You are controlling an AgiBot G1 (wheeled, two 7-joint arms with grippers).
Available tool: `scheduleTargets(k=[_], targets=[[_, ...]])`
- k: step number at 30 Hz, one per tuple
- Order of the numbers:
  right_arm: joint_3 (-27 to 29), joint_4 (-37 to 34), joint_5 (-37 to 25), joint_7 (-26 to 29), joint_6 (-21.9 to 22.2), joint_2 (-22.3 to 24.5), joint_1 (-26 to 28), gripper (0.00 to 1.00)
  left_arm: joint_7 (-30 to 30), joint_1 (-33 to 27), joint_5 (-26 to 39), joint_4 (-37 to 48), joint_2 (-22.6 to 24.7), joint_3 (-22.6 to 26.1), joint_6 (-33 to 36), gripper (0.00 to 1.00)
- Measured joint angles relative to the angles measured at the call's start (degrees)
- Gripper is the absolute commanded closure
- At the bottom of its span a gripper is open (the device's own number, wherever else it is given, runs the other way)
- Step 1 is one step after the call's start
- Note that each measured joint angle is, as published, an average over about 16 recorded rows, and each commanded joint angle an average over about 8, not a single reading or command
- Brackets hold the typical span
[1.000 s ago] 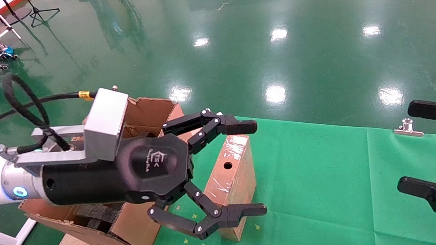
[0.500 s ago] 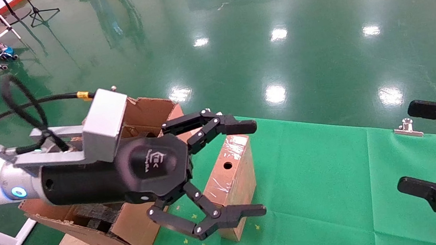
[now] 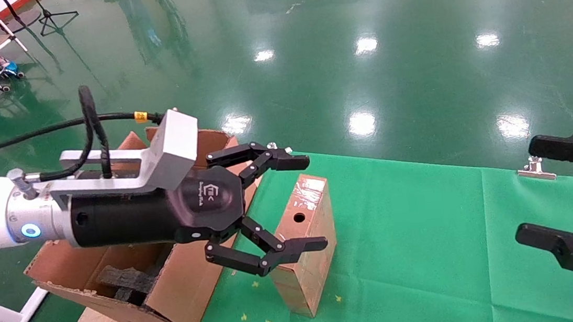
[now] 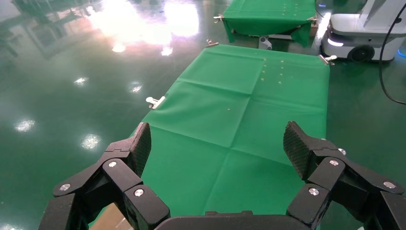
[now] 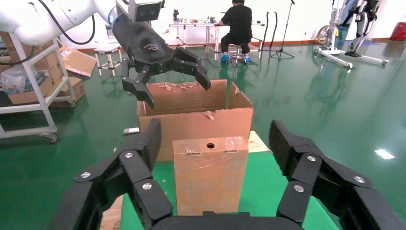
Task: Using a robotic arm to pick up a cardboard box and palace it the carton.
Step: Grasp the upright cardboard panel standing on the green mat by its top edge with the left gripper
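- The left gripper (image 3: 291, 205) is spread wide and holds nothing; it hangs above the carton's (image 3: 121, 303) edge, just beside the cardboard box (image 3: 305, 243).
- The cardboard box stands upright on the green cloth (image 3: 421, 253), long side up (hole near the top).
- The left gripper has moved sideways and down.
- The right gripper (image 3: 557, 192) waits spread at the far side.

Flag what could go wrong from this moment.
The left claw hangs open above the cardboard box, not around it; closing now would likely miss. The box stands upright on the green cloth, so a glancing touch could tip it. The carton beside it may snag the arm.
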Motion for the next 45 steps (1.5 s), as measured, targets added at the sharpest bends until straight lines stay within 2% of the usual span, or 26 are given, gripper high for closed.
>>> scheduleTargets(k=[5, 9, 20, 24, 28, 35, 45], targets=[[0.0, 0.0, 0.0, 0.0, 0.0, 0.0, 0.0, 1.0, -3.37, -2.75, 4.98, -0.2, 0.53, 1.93, -1.04, 0.0], [0.0, 0.0, 0.0, 0.0, 0.0, 0.0, 0.0, 1.0, -9.31, -6.42, 11.41, -0.33, 1.98, 4.71, -1.78, 0.0], [0.0, 0.0, 0.0, 0.0, 0.0, 0.0, 0.0, 1.0, -37.49, -20.6, 34.19, -0.65, 11.01, 15.74, 0.81, 0.0], [0.0, 0.0, 0.0, 0.0, 0.0, 0.0, 0.0, 1.0, -47.25, -24.46, 40.21, -0.67, 14.5, 19.02, 3.13, 0.0], [0.0, 0.0, 0.0, 0.0, 0.0, 0.0, 0.0, 1.0, -54.17, -26.83, 44.28, -0.74, 17.18, 21.35, 4.98, 0.0], [0.0, 0.0, 0.0, 0.0, 0.0, 0.0, 0.0, 1.0, -60.69, -27.6, 47.5, -0.91, 19.68, 23.69, 6.04, 0.0], [0.0, 0.0, 0.0, 0.0, 0.0, 0.0, 0.0, 1.0, -62.54, -26.33, 49.92, -1.08, 20.62, 25.62, 5.06, 0.0]])
